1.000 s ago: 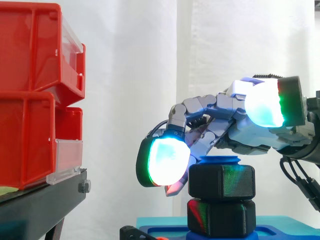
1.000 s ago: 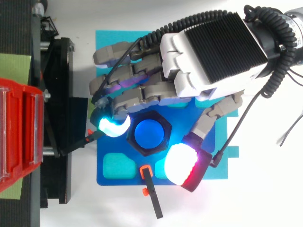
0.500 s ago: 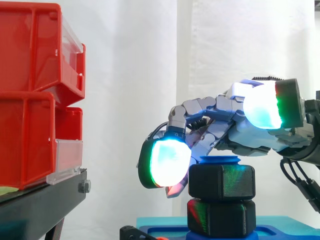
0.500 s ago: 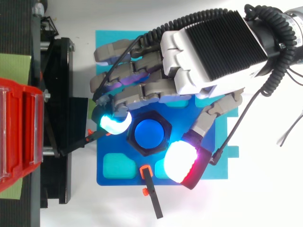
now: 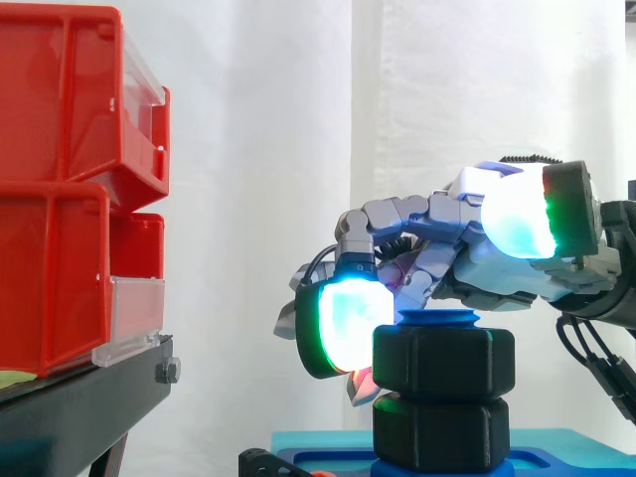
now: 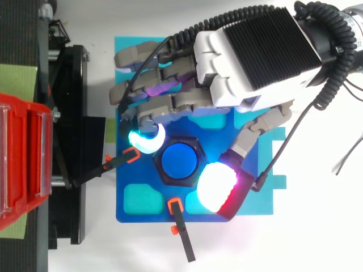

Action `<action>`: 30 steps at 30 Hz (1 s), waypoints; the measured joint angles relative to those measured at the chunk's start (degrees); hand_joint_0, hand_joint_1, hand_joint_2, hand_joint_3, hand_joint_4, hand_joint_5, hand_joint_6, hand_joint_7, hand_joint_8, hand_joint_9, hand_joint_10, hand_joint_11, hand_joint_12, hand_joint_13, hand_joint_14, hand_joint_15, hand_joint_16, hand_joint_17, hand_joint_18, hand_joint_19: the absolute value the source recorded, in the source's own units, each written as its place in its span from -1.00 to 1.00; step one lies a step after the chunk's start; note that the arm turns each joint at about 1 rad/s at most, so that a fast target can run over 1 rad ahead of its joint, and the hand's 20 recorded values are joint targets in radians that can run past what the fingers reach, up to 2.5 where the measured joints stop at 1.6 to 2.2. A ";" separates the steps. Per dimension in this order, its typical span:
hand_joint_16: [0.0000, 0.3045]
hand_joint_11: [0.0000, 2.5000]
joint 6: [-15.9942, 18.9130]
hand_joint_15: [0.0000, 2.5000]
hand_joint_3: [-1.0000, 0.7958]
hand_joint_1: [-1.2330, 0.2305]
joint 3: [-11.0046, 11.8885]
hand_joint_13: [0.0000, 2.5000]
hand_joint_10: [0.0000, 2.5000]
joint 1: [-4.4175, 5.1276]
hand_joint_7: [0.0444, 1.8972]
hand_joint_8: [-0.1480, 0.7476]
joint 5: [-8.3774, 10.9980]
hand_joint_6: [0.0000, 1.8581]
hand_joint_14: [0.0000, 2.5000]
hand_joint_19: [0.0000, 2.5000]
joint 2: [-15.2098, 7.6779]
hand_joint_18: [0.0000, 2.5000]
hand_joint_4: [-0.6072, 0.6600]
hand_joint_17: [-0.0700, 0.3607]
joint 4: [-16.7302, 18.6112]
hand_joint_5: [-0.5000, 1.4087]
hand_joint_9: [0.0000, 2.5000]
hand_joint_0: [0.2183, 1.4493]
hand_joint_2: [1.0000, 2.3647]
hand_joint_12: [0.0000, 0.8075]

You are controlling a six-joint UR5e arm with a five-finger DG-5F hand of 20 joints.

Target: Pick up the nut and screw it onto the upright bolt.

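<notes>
The hand (image 6: 255, 56) reaches in from the right and lies over the blue board (image 6: 142, 214), palm down, its fingers bent toward the black nut (image 5: 443, 364). The nut sits on the upright bolt (image 6: 178, 160), whose blue round top shows through the middle of the nut from above and pokes out just over it in the side view. Below the nut on the same bolt sits a second black hex block (image 5: 441, 433), the two touching or very nearly so. One finger is hooked down round the nut, with its cyan-green glowing pad (image 5: 344, 324) pressed against the nut's left side, the side toward the bins. The thumb, with its white and red pad (image 6: 218, 190), stands at the nut's opposite corner in the top view, but from the side it hangs higher than the nut, and I cannot tell whether it touches. The other fingers are curled loosely beyond the nut, over the board's far edge. The board lies on a pale blue mat (image 6: 126, 46) on the white bench (image 6: 317, 232). Two thin black rods with orange clips (image 6: 174, 205) lie at the board's near and left edges. The red bins (image 5: 60, 199) stand stacked on the black stand (image 5: 79, 402) to the left, well apart from the hand, before the white curtain (image 5: 258, 179).
</notes>
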 measured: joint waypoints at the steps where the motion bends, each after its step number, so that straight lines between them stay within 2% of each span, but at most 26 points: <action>1: -0.81 -0.86 0.00 -1.00 -0.44 0.36 0.01 -0.59 -1.00 -0.08 0.46 0.00 -0.01 -0.46 -1.00 -1.00 -0.01 -0.80 0.23 -0.37 0.00 -0.50 -0.18 -0.58 -1.00 -0.27; 8: -0.81 -0.87 0.06 -1.00 -0.44 0.36 0.00 -0.58 -1.00 -0.54 0.52 -0.02 -0.06 -0.46 -1.00 -1.00 0.00 -0.79 0.21 -0.37 0.00 -0.45 -0.14 -0.60 -1.00 -0.27; 14: -0.82 -0.87 0.15 -1.00 -0.44 0.35 0.01 -0.53 -1.00 -0.99 0.39 -0.07 -0.18 -0.40 -1.00 -1.00 -0.01 -0.73 0.15 -0.39 0.07 -0.43 -0.01 -0.59 -1.00 -0.30; 18: -0.86 -0.87 0.20 -1.00 -0.44 0.32 0.03 -0.42 -1.00 -1.11 0.39 -0.12 -0.36 -0.39 -1.00 -1.00 0.04 -0.60 0.16 -0.45 0.09 -0.41 0.14 -0.60 -1.00 -0.38; 19: -0.88 -0.87 0.24 -1.00 -0.44 0.30 0.03 -0.37 -1.00 -1.12 0.41 -0.17 -0.39 -0.40 -1.00 -1.00 0.04 -0.56 0.16 -0.49 0.09 -0.40 0.19 -0.59 -1.00 -0.48; 24: -0.93 -0.86 1.14 -1.00 -0.44 0.28 0.05 -0.26 -1.00 -1.27 0.44 -0.22 -0.53 -0.40 -1.00 -1.00 0.05 -0.47 0.15 -0.57 0.16 -0.38 0.33 -0.59 -1.00 -0.64; 30: -0.93 -0.85 2.01 -1.00 -0.44 0.30 0.06 -0.22 -0.99 -1.65 0.44 -0.19 -1.37 -0.39 -1.00 -1.00 0.06 -0.43 0.15 -0.57 0.04 -0.38 0.38 -0.60 -1.00 -0.64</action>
